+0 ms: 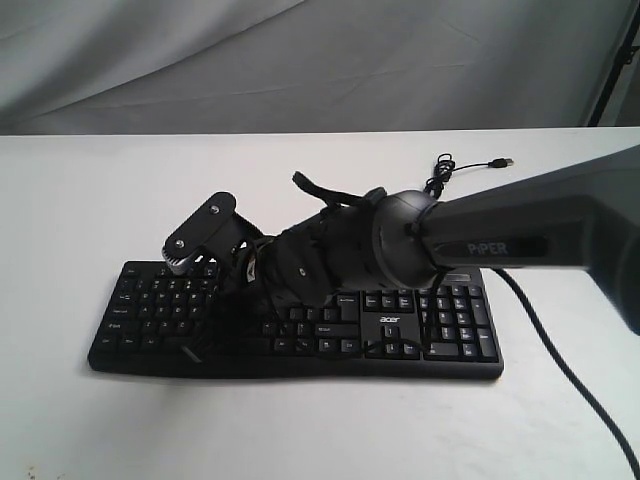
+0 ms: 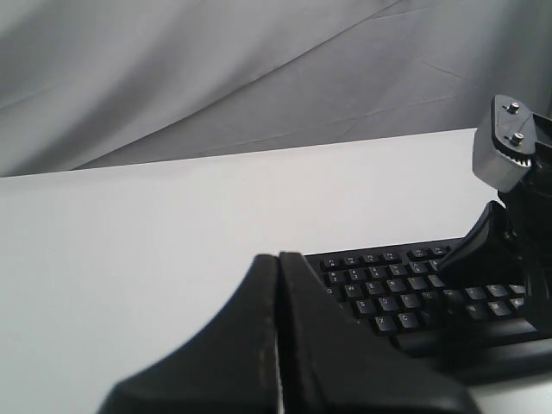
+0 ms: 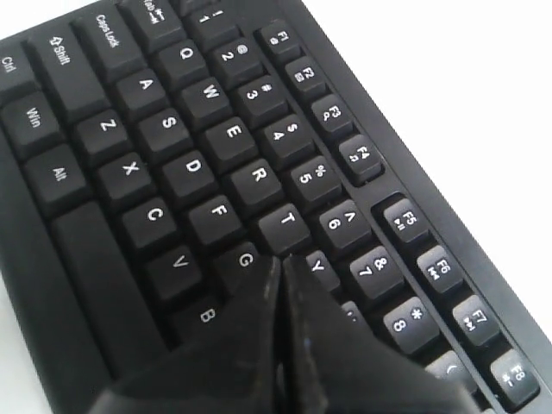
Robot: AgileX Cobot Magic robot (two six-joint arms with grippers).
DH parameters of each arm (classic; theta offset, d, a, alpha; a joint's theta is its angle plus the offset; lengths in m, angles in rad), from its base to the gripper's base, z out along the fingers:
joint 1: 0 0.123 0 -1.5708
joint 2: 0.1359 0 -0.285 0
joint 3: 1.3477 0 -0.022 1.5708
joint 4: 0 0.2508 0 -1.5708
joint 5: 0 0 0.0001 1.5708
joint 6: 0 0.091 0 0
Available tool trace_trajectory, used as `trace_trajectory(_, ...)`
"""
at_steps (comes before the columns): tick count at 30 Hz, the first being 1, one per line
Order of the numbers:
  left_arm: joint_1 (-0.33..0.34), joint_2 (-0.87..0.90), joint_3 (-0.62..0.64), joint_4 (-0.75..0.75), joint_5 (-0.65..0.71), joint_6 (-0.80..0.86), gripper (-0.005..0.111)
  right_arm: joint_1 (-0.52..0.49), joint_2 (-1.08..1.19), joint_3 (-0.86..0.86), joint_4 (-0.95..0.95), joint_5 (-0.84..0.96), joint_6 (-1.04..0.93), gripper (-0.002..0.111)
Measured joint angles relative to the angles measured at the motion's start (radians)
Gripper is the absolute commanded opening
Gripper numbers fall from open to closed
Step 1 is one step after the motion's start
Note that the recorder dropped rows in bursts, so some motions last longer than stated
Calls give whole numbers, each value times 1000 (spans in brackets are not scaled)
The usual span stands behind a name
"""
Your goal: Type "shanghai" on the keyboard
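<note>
Now the keyboard (image 1: 395, 335) lies lengthwise left-to-right on the white bench (image 1: 80, 200), lower middle of the exterior frame, directly beneath the right jaws, pinched shut over its G, T and Y keys, while the left jaws, also shut, hang beyond its left end

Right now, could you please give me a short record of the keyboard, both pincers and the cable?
Keyboard: black, full-size, acer logo, flat on the white table
Right pincer: shut, tip over the keys between G and Y; contact unclear
Left pincer: shut, off the keyboard's end, pressing nothing
Right arm: reaching across the keyboard's middle
USB cable: plug lying free on the table behind the keyboard
</note>
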Motion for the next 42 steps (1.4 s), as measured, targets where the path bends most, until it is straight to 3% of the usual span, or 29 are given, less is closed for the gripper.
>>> trace_trajectory(18,0,0,0,0,0,0,0,9,-22,-6,5,12,0,0)
trace_trajectory(32,0,0,0,0,0,0,0,76,197,-444,24,260,0,0)
trace_trajectory(42,0,0,0,0,0,0,0,87,225,-488,25,274,0,0)
